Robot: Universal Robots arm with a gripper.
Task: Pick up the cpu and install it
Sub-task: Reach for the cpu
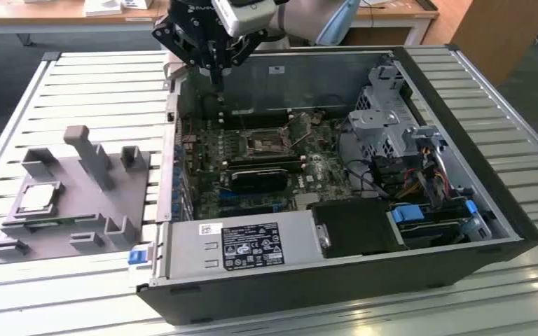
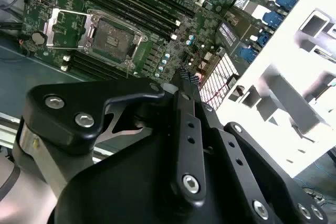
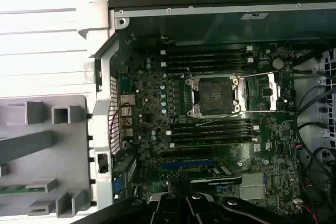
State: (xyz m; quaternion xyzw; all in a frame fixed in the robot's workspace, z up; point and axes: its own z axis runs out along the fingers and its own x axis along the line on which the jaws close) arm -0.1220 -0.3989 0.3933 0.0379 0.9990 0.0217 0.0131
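Note:
The cpu (image 1: 40, 197), a small silver square, lies flat in the grey holder (image 1: 92, 210) on the table, at the exterior view's left of the open computer case (image 1: 344, 280). The motherboard's socket (image 1: 264, 143) (image 2: 113, 38) (image 3: 215, 95) is bare, with its metal load plate (image 3: 262, 93) swung open beside it. My gripper (image 1: 218, 82) (image 2: 184, 74) (image 3: 179, 181) hangs above the case's far corner, its black fingers together and nothing between them. It is well away from the cpu and above the board's edge.
Inside the case sit a black graphics card (image 1: 264, 178), a grey power supply (image 1: 241, 245), a metal drive cage (image 1: 391, 119) and loose cables (image 1: 419, 182). Memory sticks (image 3: 207, 56) flank the socket. The slatted metal table (image 1: 101, 91) surrounds the case.

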